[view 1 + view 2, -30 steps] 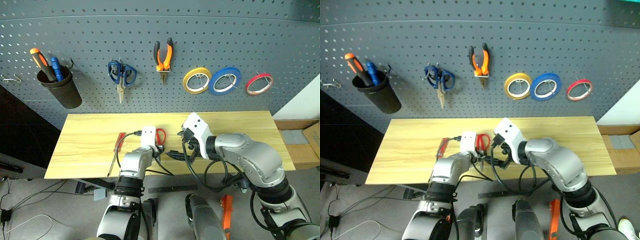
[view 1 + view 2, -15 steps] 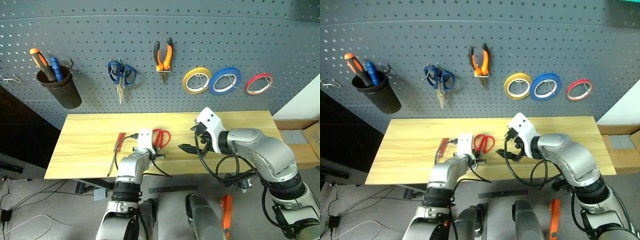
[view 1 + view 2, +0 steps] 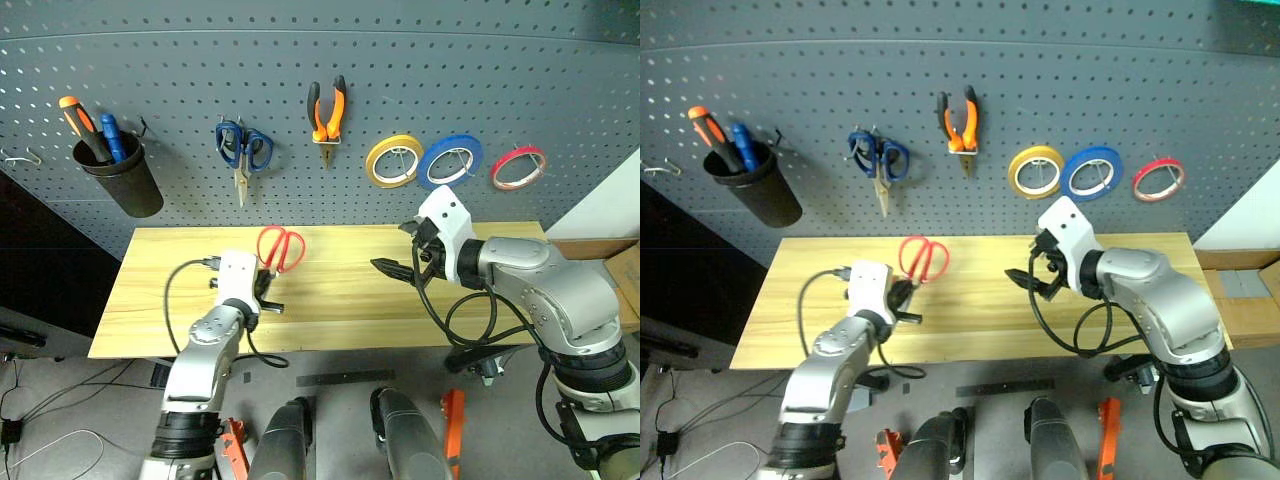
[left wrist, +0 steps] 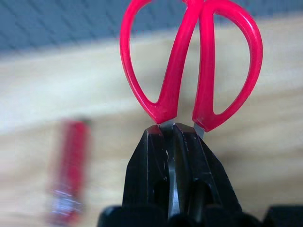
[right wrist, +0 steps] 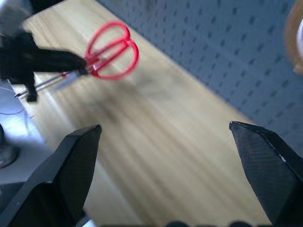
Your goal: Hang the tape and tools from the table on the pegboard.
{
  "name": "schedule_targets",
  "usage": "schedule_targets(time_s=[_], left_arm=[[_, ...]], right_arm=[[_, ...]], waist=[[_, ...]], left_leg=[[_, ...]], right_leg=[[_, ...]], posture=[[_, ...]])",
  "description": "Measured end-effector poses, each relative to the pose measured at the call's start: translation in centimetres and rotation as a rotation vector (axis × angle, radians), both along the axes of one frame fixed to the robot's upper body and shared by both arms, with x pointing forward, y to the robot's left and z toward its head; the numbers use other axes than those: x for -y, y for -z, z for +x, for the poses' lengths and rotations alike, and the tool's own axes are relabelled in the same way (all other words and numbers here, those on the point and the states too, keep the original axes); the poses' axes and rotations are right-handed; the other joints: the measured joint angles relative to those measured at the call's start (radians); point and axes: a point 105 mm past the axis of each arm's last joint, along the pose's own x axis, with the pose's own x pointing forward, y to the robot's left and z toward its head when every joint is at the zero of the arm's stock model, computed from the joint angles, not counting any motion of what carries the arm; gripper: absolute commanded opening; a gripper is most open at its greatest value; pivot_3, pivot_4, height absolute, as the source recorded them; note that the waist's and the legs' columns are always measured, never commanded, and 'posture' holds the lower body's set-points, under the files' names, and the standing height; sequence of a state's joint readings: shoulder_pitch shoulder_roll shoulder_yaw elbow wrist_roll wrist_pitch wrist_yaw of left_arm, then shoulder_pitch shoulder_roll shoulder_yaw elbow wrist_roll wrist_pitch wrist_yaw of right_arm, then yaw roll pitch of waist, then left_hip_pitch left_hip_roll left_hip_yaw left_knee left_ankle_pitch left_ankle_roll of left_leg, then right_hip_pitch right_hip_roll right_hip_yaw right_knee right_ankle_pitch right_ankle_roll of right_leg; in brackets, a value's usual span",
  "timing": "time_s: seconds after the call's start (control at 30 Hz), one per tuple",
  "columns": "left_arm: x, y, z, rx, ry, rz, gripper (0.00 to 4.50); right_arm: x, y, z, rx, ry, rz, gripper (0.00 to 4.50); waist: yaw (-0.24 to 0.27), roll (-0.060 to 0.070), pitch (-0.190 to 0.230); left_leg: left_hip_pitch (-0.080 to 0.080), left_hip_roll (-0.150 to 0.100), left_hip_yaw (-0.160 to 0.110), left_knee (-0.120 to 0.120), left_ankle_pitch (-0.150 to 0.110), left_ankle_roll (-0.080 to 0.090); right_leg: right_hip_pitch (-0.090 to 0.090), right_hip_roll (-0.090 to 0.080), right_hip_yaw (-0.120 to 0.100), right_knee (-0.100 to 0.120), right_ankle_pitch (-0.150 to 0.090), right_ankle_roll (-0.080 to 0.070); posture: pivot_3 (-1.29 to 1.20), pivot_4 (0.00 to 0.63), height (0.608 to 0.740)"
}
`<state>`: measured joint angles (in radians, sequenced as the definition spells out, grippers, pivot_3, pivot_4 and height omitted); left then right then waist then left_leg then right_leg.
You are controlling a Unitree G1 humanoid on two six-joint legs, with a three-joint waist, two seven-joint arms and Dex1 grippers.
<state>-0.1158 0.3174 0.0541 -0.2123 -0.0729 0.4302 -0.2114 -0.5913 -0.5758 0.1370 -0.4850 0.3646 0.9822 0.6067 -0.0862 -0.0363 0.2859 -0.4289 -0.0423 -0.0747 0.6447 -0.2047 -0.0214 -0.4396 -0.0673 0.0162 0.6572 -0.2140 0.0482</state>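
Note:
The red-handled scissors [image 3: 281, 248] hang above the table [image 3: 170, 262], handles up, and my left gripper [image 4: 173, 135] is shut on their steel blades. The red-handled screwdriver [image 4: 71, 165] lies blurred on the tabletop beneath them. My right gripper [image 3: 398, 268] hovers open and empty over the table's middle right, facing the scissors [image 5: 111, 49]. On the pegboard [image 3: 500, 70] hang the red tape [image 3: 518, 166] at the far right and the orange-and-black pliers [image 3: 326, 112] near the middle.
Also on the pegboard are a yellow tape roll [image 3: 393, 160], a blue roll [image 3: 449, 161], blue-handled scissors [image 3: 243, 150] and a black cup [image 3: 125, 180] holding orange and blue screwdrivers. A cardboard box [image 3: 622, 272] stands beyond the table's right end.
My left gripper closed on the scissors and lifted them off the table, up and to the left. The right gripper rose and drew back to the right, still open.

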Motion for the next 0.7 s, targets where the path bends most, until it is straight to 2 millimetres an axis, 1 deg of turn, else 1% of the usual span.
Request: schedule_targets(time_s=[0.1,0.2,0.27,0.3,0.37,0.43,0.53,0.57,0.63,0.7], left_arm=[[-0.9,-2.4,-1.5,0.137,0.017,0.061,0.04],[-0.9,-4.4,-3.0,0.226,0.033,0.079,0.04],[-0.9,-5.7,-3.4,0.276,0.037,0.071,0.04],[-1.0,-6.8,-3.5,0.315,0.03,0.061,0.04],[-1.1,-8.1,-3.2,0.36,0.02,0.054,0.04],[-0.8,-10.2,-2.5,0.428,0.027,0.047,0.04],[-0.4,-12.2,-1.8,0.49,0.044,0.045,0.04],[-0.3,-12.5,-1.4,0.499,0.046,0.042,0.04],[-0.3,-12.5,-0.7,0.489,0.046,0.039,0.04],[-0.4,-11.9,0.3,0.458,0.043,0.042,0.04]], right_arm=[[-0.9,-1.7,-0.6,0.122,-0.066,0.029,4.5],[-1.5,-2.7,-1.2,0.173,-0.107,0.055,4.5],[-1.8,-3.1,-1.3,0.189,-0.119,0.084,4.5],[-1.9,-3.4,-1.4,0.202,-0.126,0.097,4.5],[-1.9,-3.9,-1.2,0.222,-0.119,0.109,4.5],[-1.7,-4.3,-0.8,0.238,-0.105,0.122,4.5],[-1.6,-4.5,-0.3,0.248,-0.093,0.129,4.5],[-1.7,-4.7,-0.2,0.25,-0.092,0.133,4.5],[-1.7,-4.8,0.0,0.253,-0.09,0.138,4.5],[-1.7,-4.8,0.1,0.252,-0.089,0.141,4.5]], waist=[[0.002,0.0,0.0],[0.003,0.0,0.0],[0.006,-0.001,-0.001],[0.007,-0.001,-0.001],[0.008,-0.001,-0.002],[0.012,-0.003,-0.003],[0.013,-0.004,-0.004],[0.014,-0.004,-0.004],[0.013,-0.003,-0.004],[0.012,-0.003,-0.004]], left_leg=[[0.0,0.0,0.0,0.0,0.0,0.0],[0.0,0.0,0.0,0.001,0.0,0.0],[0.0,0.0,-0.001,0.001,0.0,0.0],[0.0,0.0,-0.001,0.001,0.0,0.0],[0.0,0.0,-0.001,0.002,0.0,0.0],[0.0,0.0,-0.001,0.002,0.0,0.0],[0.0,0.0,-0.001,0.002,0.0,0.0],[0.0,0.0,-0.001,0.002,0.0,0.0],[0.0,0.0,-0.001,0.001,0.0,0.0],[0.0,0.0,-0.001,0.001,0.0,0.0]], right_leg=[[0.0,-0.001,0.0,-0.001,0.0,0.0],[0.0,-0.001,-0.001,-0.001,0.0,0.0],[0.001,-0.001,-0.002,-0.001,0.0,0.0],[0.001,0.0,-0.002,0.0,0.0,0.0],[0.001,0.0,-0.002,0.0,0.0,0.0],[0.002,0.001,-0.002,0.0,0.0,0.0],[0.001,0.001,-0.002,0.0,0.0,0.0],[0.001,0.001,-0.002,0.0,0.0,0.0],[0.001,0.001,-0.002,0.0,0.0,0.0],[0.001,0.001,-0.002,0.0,0.0,0.0]], posture=[[-0.14,0.237,0.74],[-0.12,0.233,0.74],[-0.11,0.229,0.74],[-0.11,0.227,0.74],[-0.1,0.225,0.74],[-0.1,0.224,0.74],[-0.1,0.225,0.74],[-0.1,0.225,0.74],[-0.11,0.227,0.74],[-0.11,0.227,0.74]])
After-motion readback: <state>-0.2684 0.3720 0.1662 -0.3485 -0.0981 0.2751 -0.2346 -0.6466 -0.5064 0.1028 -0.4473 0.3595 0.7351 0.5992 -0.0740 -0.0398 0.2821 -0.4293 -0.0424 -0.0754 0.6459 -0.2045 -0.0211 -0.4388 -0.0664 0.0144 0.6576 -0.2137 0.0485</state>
